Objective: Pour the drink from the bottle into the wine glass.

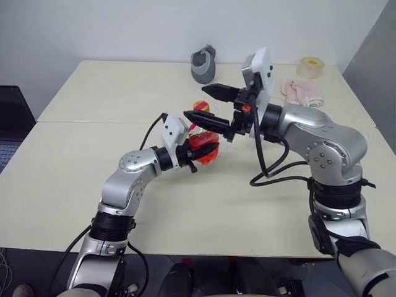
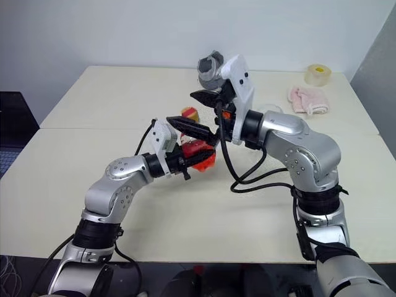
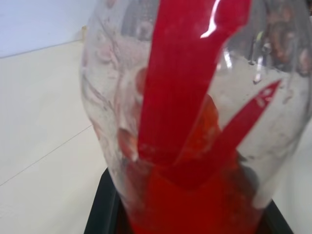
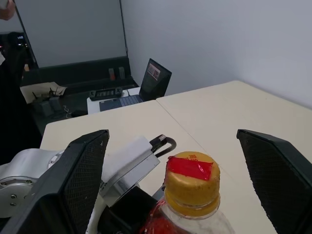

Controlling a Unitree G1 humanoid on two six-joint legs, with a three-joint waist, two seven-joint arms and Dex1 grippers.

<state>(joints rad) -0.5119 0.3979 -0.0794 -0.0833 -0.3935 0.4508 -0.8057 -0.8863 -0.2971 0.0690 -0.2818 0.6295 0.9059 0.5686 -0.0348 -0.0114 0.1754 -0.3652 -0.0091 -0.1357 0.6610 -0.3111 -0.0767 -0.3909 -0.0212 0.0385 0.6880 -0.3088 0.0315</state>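
Above the cream table (image 1: 74,154), the left gripper (image 1: 201,151) pinches the bottle (image 1: 204,148) of red drink (image 3: 195,146), its yellow cap (image 4: 191,181) on, while the right gripper (image 1: 207,105) hovers at the cap, black fingers (image 4: 80,180) spread wide either side of it

One bottle (image 4: 187,204) is counted, with one yellow cap (image 4: 191,184) (a red seal across its top). Two grippers are seen, left (image 1: 201,150) and right (image 1: 208,105). One tape roll (image 1: 310,67), one pink cloth (image 1: 302,93), one grey object (image 1: 203,64) and one laptop (image 4: 141,87) are noted.
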